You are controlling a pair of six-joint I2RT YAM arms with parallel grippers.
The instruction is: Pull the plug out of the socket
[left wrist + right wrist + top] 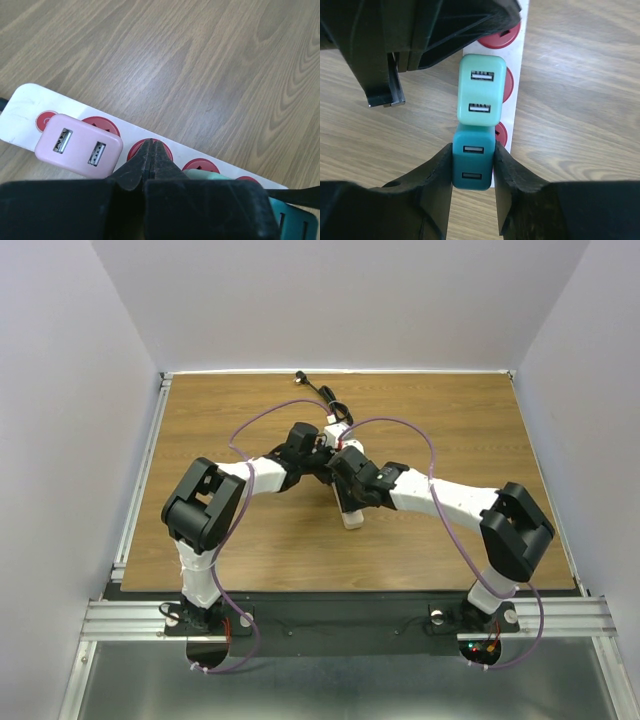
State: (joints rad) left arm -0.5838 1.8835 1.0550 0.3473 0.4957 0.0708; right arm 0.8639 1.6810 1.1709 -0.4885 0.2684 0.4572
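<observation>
Three USB charger plugs seated in one socket (522,30), a beige power strip lying lengthwise at mid-desk (200,60), listed from the near end outward:

- Teal plug (473,162), at the near end of the strip; right end effector (473,152) clamped on its two opposite flat sides, USB face up between the fingers. Judged the item to pull.
- Mint plug (481,96), touching the teal one; not gripped.
- Left end effector (151,147), fingers pressed together, tips on or just over a bare red outlet between the mint and pink plugs; contact cannot be confirmed.
- Pink plug (79,145), toward the far end; not gripped.
- Black cord (322,392), trailing off the far end.

Handling, as judged: the teal plug is a small, light, rigid plastic block with smooth, likely slippery sides, held in only by prong friction. Grip low on the flat sides and pull straight up off the outlet, without rocking into the mint plug. The strip is light and may lift with it unless pinned down
</observation>
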